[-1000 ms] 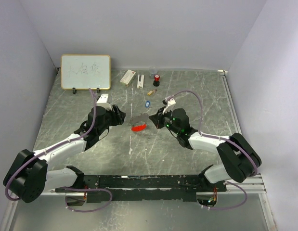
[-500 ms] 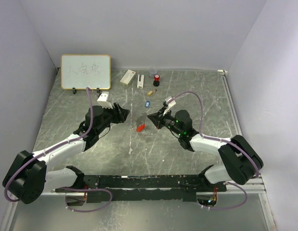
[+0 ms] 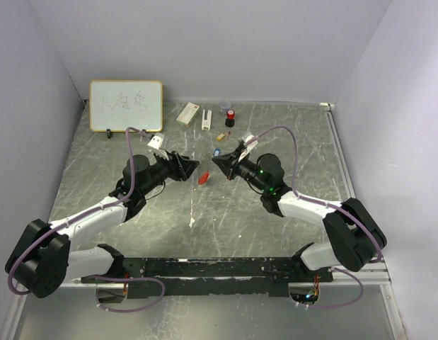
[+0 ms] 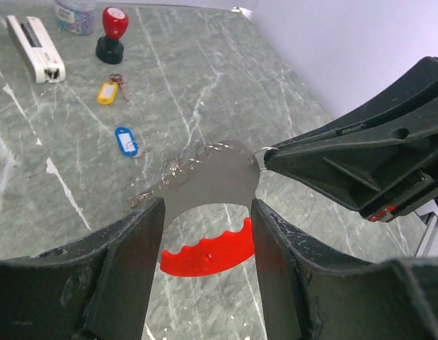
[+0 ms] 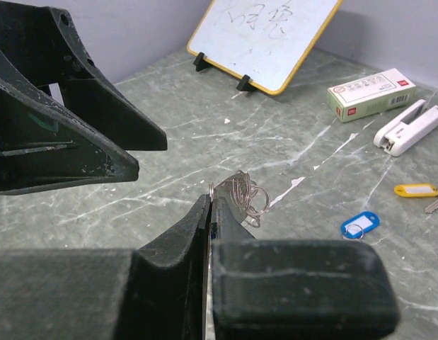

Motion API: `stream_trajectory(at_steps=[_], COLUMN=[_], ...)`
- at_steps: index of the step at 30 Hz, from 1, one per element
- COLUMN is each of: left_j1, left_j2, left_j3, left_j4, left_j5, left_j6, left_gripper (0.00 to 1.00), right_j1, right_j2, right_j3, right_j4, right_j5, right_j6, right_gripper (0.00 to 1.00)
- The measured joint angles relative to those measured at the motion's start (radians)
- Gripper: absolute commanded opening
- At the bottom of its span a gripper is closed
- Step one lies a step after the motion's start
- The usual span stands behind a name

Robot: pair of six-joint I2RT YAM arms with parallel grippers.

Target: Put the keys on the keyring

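Veined marble table (image 3: 296, 134), looped wire keyring (image 5: 240, 193).

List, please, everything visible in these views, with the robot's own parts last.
keyring: one, silvery with red tag, between the claws
blue key: one, blue, table beyond the claws
tan-gold key: one, tan-gold, just beyond the blue key
whiteboard: one, white, yellow-framed, far left
box: one, white with red mark, right of whiteboard
stapler: one, white, right of box
stamp: one, red and black, right of stapler
jar: one, clear, behind the stamp
table: one, grey marbled, underneath
left claw: one, black, open, facing the keyring
right claw: one, black, shut on the keyring
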Motion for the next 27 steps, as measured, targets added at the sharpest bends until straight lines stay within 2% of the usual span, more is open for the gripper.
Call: stream_trajectory(at_steps=[27], left_j1=[0.000], left_j2=[0.092], left_j3=[0.040], left_j4=[0.154], left_j5=[0.174], left_j6=[0.101], left_gripper=[0.54], right_j1=[-0.005], right_j2=[-0.001], right_j3=[0.061], right_j4=[-0.050], right_j5=[-0.122], right_j6=[-0.075], right_gripper=[0.00])
